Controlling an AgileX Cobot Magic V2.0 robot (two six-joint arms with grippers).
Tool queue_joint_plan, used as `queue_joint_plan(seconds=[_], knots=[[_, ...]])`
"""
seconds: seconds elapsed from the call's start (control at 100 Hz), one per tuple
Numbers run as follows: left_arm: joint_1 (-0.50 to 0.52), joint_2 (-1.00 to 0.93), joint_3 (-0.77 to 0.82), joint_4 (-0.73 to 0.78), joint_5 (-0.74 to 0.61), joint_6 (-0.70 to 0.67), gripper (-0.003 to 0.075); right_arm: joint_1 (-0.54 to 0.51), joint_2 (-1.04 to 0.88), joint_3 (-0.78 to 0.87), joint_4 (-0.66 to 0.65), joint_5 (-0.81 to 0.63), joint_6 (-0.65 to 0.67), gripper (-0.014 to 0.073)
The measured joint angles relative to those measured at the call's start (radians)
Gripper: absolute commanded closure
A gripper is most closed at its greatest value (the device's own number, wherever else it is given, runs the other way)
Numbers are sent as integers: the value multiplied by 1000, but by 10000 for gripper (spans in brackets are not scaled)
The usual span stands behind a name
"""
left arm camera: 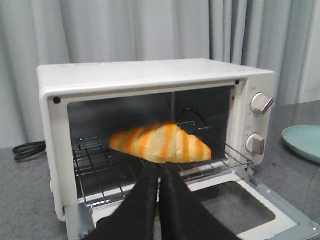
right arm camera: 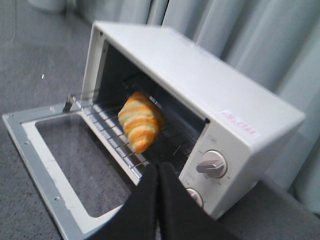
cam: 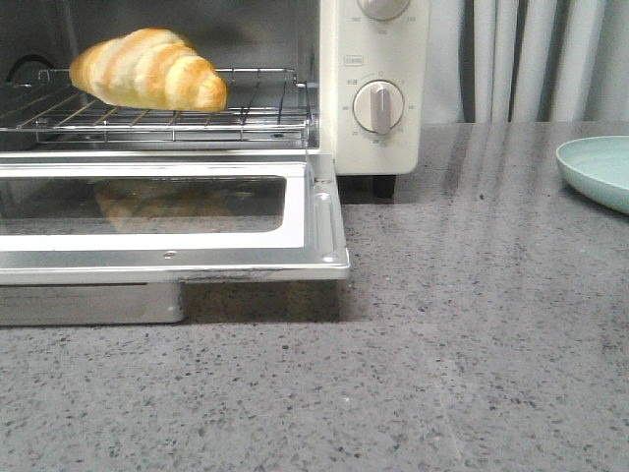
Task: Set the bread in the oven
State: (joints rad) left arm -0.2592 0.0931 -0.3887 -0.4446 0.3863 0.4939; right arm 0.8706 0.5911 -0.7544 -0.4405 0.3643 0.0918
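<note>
Bread lies on the wire rack inside the oven, the placing step looking all but done. Both arms are out of the front view and show only in their own wrist cameras. The left gripper has its dark fingers pressed together with nothing between them, its tips well back from the oven, out in front of it; the tips do not touch the roll. The right gripper is likewise closed tight and empty, pointing at the oven's dial side from outside the cavity, apart from the roll.

Outward from the fingers, the roll rests flat across the rack bars near the rack's front, tapered ends to either side, fully inside the opening. The glass door hangs fully open and level, jutting over the grey worktop toward its near edge on the left. Two dials sit on the oven's right panel. A pale green plate lies empty at the worktop's right edge, well apart from the oven.

By appearances, what remains is, if the task wants it, to lift the door shut; that would call for a push under the door's front rim without jolting the rack.
</note>
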Motion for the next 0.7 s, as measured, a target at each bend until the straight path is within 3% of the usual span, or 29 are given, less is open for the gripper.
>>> queue_joint_plan(seconds=[0.25,0.7], knots=[[14,0,22,-10,-2,-1,741,-119,-247,138,-51,95,105,662],[14,0,22,-50,-5,-2,741,-131,-256,140,-114,173,114,662]])
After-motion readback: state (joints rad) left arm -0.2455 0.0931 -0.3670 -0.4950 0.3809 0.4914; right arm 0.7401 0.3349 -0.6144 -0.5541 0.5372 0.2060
